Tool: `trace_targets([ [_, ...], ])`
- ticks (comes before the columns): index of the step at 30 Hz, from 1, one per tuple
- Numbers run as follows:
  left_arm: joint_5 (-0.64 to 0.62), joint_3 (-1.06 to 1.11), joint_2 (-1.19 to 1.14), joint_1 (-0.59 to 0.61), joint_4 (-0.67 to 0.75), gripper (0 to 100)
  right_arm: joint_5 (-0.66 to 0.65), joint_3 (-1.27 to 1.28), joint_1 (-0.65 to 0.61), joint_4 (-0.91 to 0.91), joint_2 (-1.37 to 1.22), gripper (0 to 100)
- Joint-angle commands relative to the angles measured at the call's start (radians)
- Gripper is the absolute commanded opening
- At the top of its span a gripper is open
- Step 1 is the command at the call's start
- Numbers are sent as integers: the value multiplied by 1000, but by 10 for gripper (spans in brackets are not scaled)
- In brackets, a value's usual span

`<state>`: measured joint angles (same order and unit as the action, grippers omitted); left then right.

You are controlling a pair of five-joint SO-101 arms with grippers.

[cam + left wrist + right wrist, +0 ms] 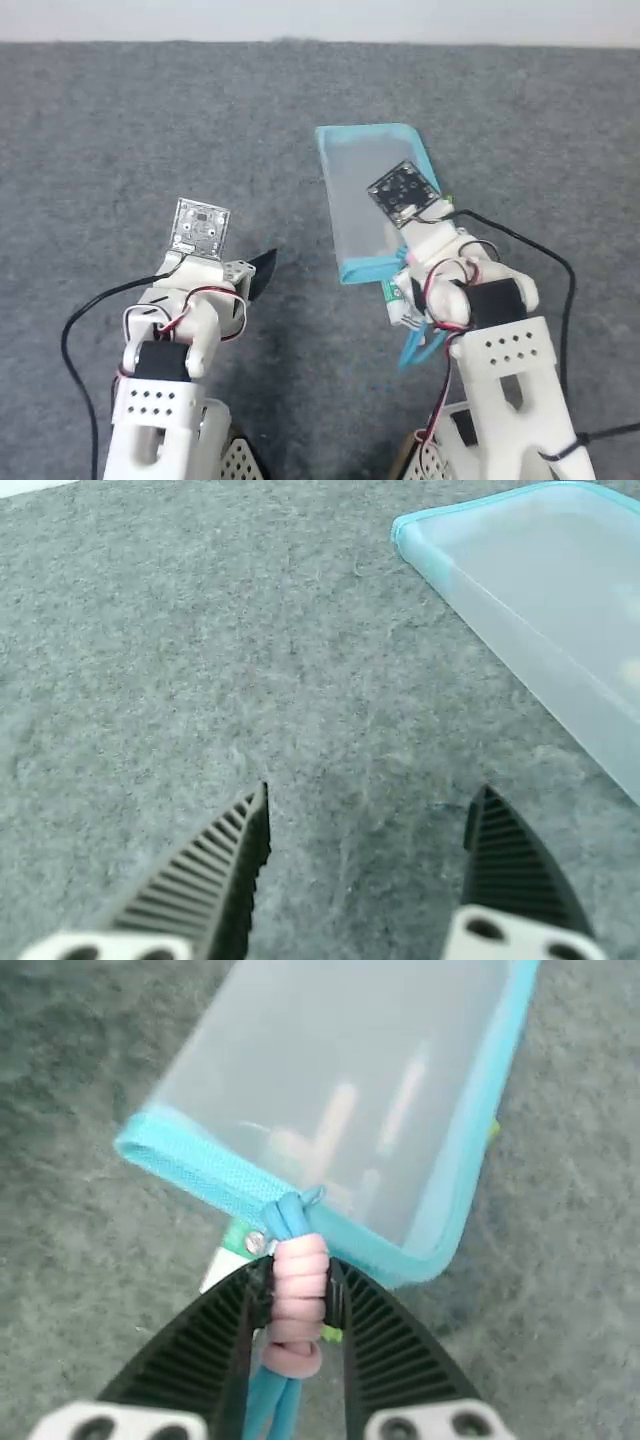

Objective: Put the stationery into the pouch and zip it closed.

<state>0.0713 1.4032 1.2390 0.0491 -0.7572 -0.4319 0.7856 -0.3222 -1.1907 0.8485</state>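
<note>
The pouch (375,195) lies directly ahead of the right gripper (298,1268), with its long axis running away from that arm. The jaws are clamped on the pink zip pull (298,1305) at the near edge. The left gripper (375,792) is found wide open and empty, well off to the pouch's side.

Teal translucent pouch (358,195); pink pull (298,1292); grey mat (150,120)

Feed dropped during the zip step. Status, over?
Right gripper shut on pink zipper pull. Left gripper open, empty, over mat. Pouch's near end lifted; green-white item at its near edge, in or out unclear.
</note>
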Motion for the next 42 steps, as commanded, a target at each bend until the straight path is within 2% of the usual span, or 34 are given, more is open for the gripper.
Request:
trace_targets([
  [1, -14, -62, 32, -8, -23, 297, 34, -133, -85, -7, 27, 7],
  [5, -14, -148, 51, -15, -124, 317, 58, -224, -191, -56, -50, 7],
  [8, -14, -124, 115, -51, -138, 359, 92, -241, -236, -38, -108, 7],
  [13, -8, -59, 218, -91, -132, 361, 92, -244, -278, -41, -127, 7],
  [26, 14, -19, 233, -64, -57, 360, 48, -385, -286, -180, -85, 7],
  [37, 21, 16, 232, -63, -3, 359, 0, -404, -378, -306, 7, 7],
  [42, 23, 33, 232, -71, -3, 301, 0, -404, -371, -337, 33, 7],
])
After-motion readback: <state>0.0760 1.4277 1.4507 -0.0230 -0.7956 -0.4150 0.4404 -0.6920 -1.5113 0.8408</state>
